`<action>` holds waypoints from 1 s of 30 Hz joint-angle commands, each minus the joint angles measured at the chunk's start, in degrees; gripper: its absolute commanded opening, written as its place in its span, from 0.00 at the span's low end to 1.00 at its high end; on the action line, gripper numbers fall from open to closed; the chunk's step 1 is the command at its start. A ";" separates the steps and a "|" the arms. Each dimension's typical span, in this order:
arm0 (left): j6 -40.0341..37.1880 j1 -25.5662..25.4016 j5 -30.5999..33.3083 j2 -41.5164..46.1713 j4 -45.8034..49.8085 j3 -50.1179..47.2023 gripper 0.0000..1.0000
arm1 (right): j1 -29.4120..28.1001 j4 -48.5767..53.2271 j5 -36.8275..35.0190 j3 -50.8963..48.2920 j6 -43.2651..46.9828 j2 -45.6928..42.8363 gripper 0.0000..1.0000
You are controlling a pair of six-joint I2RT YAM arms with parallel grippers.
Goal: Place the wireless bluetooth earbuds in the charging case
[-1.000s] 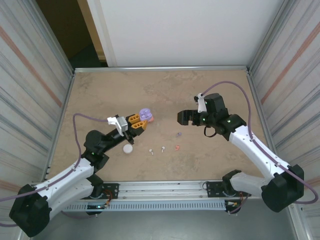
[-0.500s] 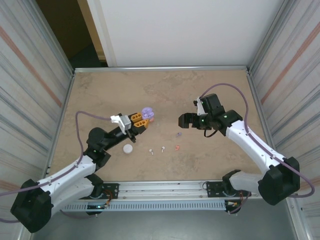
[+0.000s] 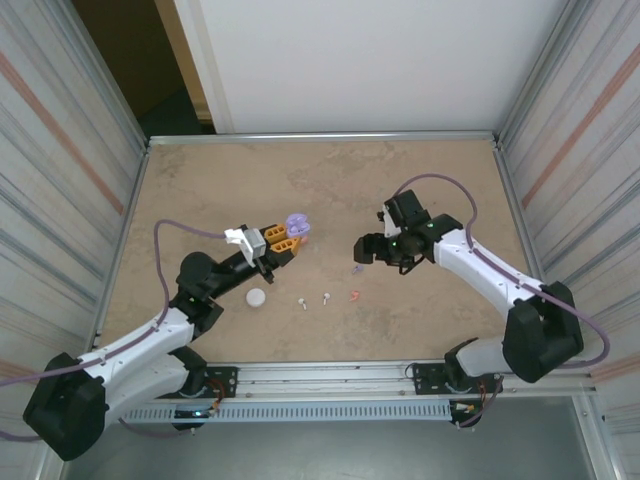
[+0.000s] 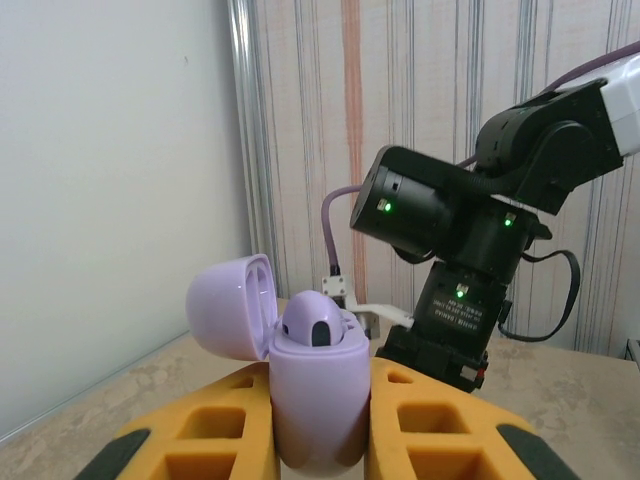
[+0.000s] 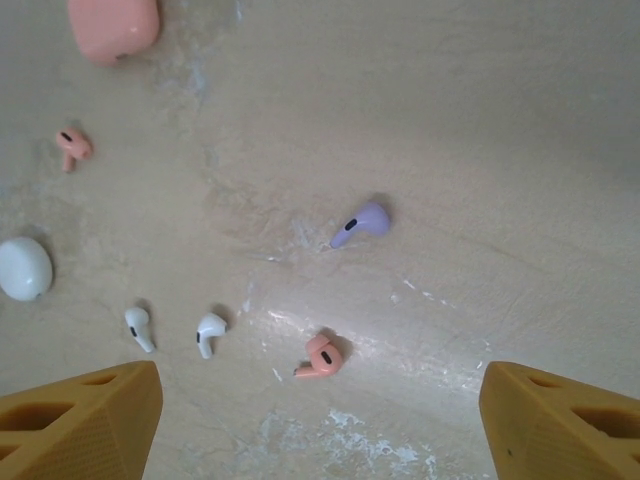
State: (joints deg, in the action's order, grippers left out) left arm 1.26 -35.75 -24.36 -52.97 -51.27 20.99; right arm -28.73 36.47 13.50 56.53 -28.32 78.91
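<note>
My left gripper is shut on a purple charging case, held upright with its lid open. One purple earbud sits in it. From above, the purple case shows at the tip of my left gripper. My right gripper is open over a loose purple earbud lying on the table, with nothing between its yellow fingers. Near it lie a coral earbud and two white earbuds.
A white case lies left of the white earbuds; it is the white case beside my left arm. A second coral earbud and a coral case lie farther off. Metal-framed walls enclose the table.
My right gripper has moved left and lower, over the purple earbud, and its jaws have narrowed a little. My left gripper has shifted the purple case slightly away from its base.
</note>
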 commanded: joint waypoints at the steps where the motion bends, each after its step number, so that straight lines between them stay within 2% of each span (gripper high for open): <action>1: 0.21 -0.42 0.40 0.62 -3.14 0.06 0.00 | -1.03 0.04 0.74 1.73 -0.97 2.42 0.79; 20: -0.27 -0.38 2.42 5.71 0.47 -1.48 0.00 | -0.91 -5.66 0.40 4.18 -1.83 15.94 0.64; 30: -0.34 -0.38 2.42 5.94 0.39 -1.83 0.00 | -3.00 -3.11 -4.94 7.63 -1.57 20.91 0.58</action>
State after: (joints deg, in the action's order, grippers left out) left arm 1.48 -35.75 -22.61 -48.07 -49.91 19.79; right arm -30.79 31.29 11.51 61.95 -29.43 98.39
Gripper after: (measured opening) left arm 0.203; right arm 0.588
